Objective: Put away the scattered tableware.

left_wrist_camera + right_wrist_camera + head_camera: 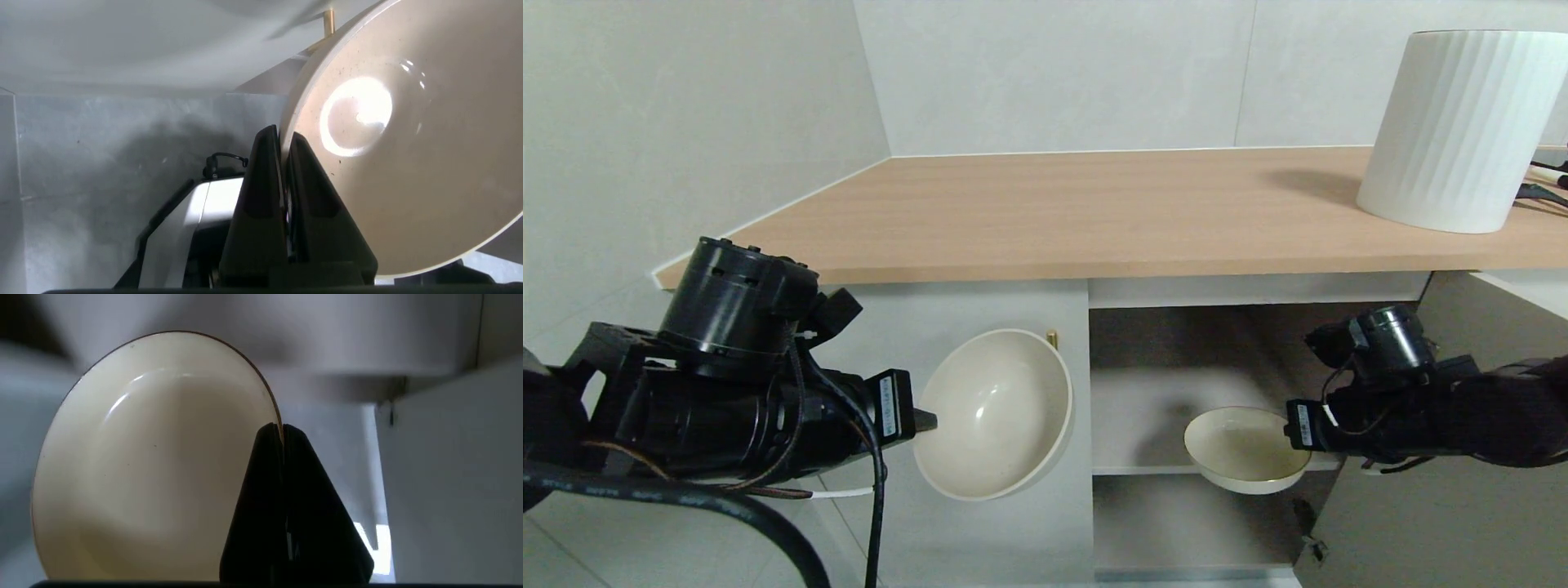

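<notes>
The left end effector (927, 422) pinches the rim of the big bowl (996, 412), lower middle of the frame. The right end effector (1289, 437) pinches the small bowl (1241, 449), lower right, over the shelf (1135, 469) of the open cupboard (1176, 343). Next, it seems, each bowl must go down there gently.

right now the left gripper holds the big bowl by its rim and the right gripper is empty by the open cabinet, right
Not empty: the right gripper is shut on the rim of a smaller dish, as the right wrist view shows. The rest holds.
</notes>
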You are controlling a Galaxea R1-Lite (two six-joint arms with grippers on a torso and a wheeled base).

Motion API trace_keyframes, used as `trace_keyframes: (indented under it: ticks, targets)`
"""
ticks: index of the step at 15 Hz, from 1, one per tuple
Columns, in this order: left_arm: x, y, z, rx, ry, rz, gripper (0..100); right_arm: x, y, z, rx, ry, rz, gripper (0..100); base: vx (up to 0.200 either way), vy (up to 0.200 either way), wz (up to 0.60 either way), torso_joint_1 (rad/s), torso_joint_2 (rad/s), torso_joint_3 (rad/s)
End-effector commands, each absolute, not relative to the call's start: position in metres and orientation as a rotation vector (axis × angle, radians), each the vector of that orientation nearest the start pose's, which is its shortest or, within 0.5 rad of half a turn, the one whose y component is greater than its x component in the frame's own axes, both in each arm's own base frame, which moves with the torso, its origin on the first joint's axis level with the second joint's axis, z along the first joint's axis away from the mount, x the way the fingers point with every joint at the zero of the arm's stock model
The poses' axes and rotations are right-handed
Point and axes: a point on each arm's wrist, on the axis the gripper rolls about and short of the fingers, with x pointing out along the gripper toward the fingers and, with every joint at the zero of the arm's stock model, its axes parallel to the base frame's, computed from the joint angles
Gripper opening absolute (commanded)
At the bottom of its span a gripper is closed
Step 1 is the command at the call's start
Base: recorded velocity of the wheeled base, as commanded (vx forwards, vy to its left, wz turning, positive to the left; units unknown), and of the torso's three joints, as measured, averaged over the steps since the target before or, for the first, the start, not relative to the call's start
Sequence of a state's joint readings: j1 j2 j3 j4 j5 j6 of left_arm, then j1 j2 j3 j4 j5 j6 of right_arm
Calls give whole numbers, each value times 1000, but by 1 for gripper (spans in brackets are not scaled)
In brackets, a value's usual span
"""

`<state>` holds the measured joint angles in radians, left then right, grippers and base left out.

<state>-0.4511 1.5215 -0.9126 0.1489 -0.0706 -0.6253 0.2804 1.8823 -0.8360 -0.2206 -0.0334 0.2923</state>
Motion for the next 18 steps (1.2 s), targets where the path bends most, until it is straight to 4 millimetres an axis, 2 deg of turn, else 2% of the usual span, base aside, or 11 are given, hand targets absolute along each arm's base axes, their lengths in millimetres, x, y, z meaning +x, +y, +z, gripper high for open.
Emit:
trace_keyframes:
  ticks: [1,5,9,13,18]
  targets:
    - [223,-110,188,-434,889,-237,0,325,85,51,156,884,77,0,0,0,0,0,0,0]
    - [221,-112,188,-429,893,-246,0,345,102,6,191,820,43,0,0,0,0,0,0,0]
    - [221,-116,183,-417,912,-251,0,360,113,-24,164,747,-28,0,0,0,0,0,0,0]
    - [221,-117,183,-417,911,-253,0,368,115,-37,147,743,-69,0,0,0,0,0,0,0]
    - [223,-119,179,-411,927,-251,0,382,118,-36,195,687,-128,0,0,0,0,0,0,0]
